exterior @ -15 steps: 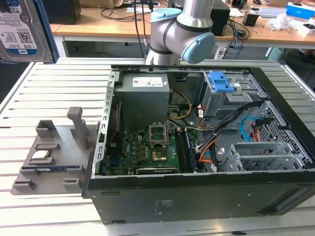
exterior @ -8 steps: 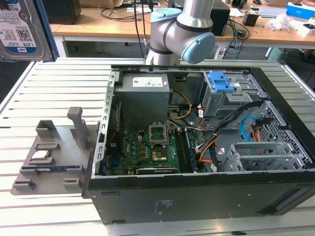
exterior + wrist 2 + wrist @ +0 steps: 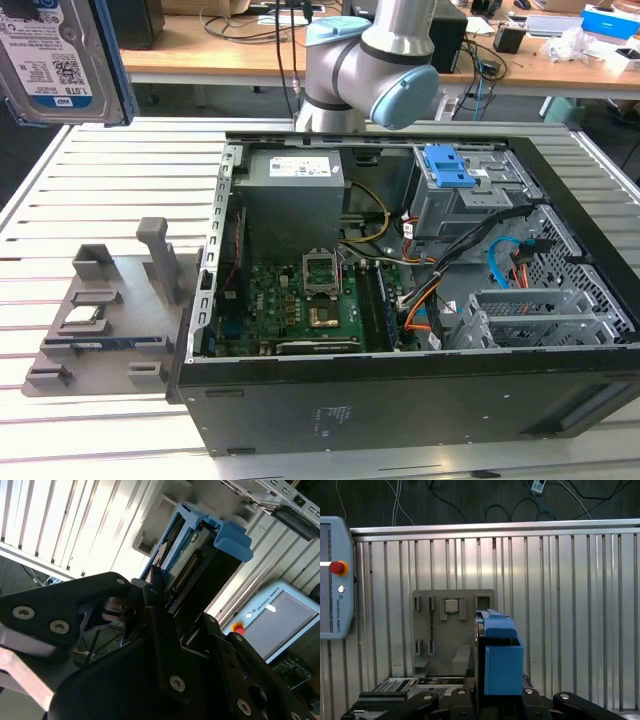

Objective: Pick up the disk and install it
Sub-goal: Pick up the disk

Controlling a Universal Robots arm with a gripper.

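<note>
While the gripper point(image 3: 182, 612) is clamping its black jaws on the 2 flat faces of the disk point(image 3: 55, 55), the drive is hanging high above the slatted table point(image 3: 110, 170), looming in the upper corner on the exterior view's left. It is sitting well apart from the open computer case point(image 3: 400, 410) and the gray fixture tray point(image 3: 150, 290). That height is, in my judgement, keeping the blue bracket from snagging on the case wall or the tray's posts. Gripping the faces is leaving the connector end jutting free beyond the fingertips in the second wrist view. In the first wrist view the disk is pointing down over the tray, where 1 small square chip point(image 3: 451, 606) is resting in its recess. The disk is showing a silver metal body and a white-and-blue label with barcodes, with a blue plastic frame running along its edges. Seen edge-on, it is showing a row of connector pins beside a chunky blue tab. Inside the case, a drive cage with a blue latch point(image 3: 447, 167) is standing near the arm point(image 3: 370, 60).
</note>
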